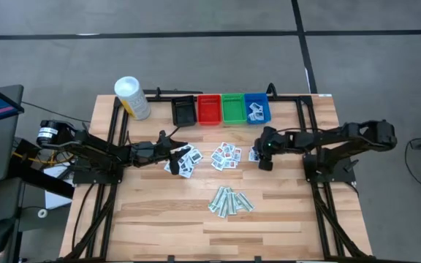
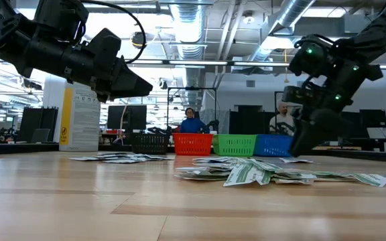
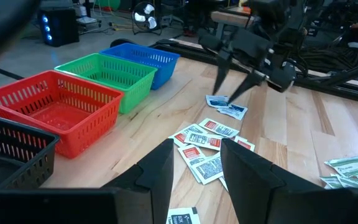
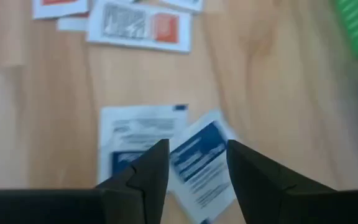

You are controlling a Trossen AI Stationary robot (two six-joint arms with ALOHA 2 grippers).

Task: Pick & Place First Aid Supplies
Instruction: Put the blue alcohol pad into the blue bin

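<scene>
The first aid supplies lie in loose groups on the wooden table: dark-print packets, red-print packets, two blue-print packets and pale-green strips. My right gripper is open and points steeply down. Its fingers straddle the overlapping blue-print packets, close above them. My left gripper hangs open and nearly level over the dark-print packets, with nothing between its fingers. A few white packets lie in the blue bin. My right gripper's open fingers come down from above over the blue-print packets, which lie flat on the table. Whether the tips touch them, I cannot tell.
Black, red, green and blue bins stand in a row at the far edge. A white canister with a yellow label stands at the far left. The near half of the table beyond the green strips is bare wood.
</scene>
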